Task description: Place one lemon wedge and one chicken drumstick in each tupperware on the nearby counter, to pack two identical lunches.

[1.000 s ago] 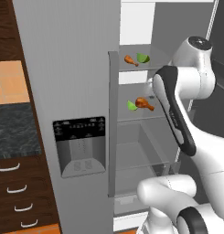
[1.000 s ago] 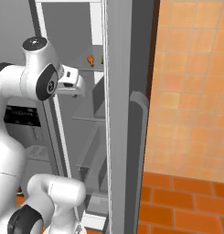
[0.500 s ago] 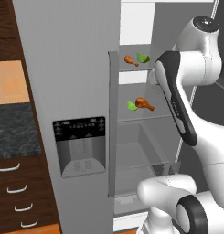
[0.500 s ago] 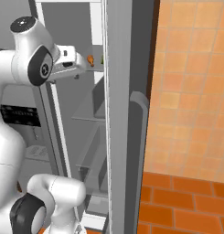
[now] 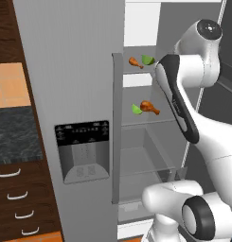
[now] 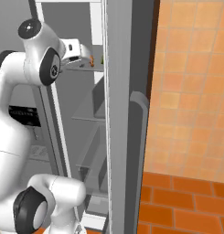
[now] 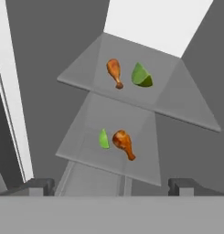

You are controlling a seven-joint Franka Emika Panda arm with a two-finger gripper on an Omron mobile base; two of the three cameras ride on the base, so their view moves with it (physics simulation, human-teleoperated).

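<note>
Drumstick (image 7: 114, 72) beside wedge (image 7: 141, 76) on shelf (image 7: 186, 107)

No readable text anywhere; only tiny pale marks on the dispenser panel (image 5: 82, 129), too blurred to make out.

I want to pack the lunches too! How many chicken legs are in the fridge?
2. One chicken drumstick lies on the upper glass shelf, left of a green wedge. The other drumstick lies on the lower shelf, right of a smaller wedge. More could be hidden elsewhere.
</note>
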